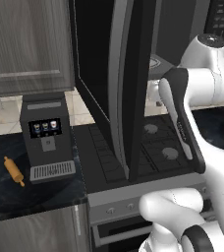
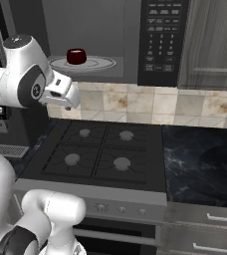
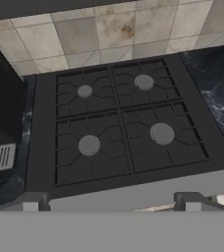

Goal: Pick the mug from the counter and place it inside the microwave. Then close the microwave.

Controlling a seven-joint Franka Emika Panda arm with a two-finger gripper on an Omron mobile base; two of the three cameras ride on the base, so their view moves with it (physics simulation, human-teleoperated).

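Observation:
The dark red mug (image 2: 76, 56) stands on the round glass plate (image 2: 98, 63) inside the open microwave (image 2: 160, 35), to the left of its keypad. The microwave's door (image 1: 119, 83) is swung wide open toward me. My gripper (image 2: 69, 103) hangs just below the microwave's open front, above the stovetop, apart from the mug and pointing down. In the hand view the gripper (image 3: 111, 203) is open, its two fingertips (image 3: 30, 203) far apart with nothing between them. The black marble counter (image 2: 200, 164) lies right of the stove.
A black gas stovetop (image 3: 119, 123) with several burners lies under the hand. Left of it on the counter (image 1: 1, 192) stand a coffee machine (image 1: 45, 133) and a wooden rolling pin (image 1: 14, 171). Wooden cabinets (image 2: 210, 40) flank the microwave; tiled wall behind.

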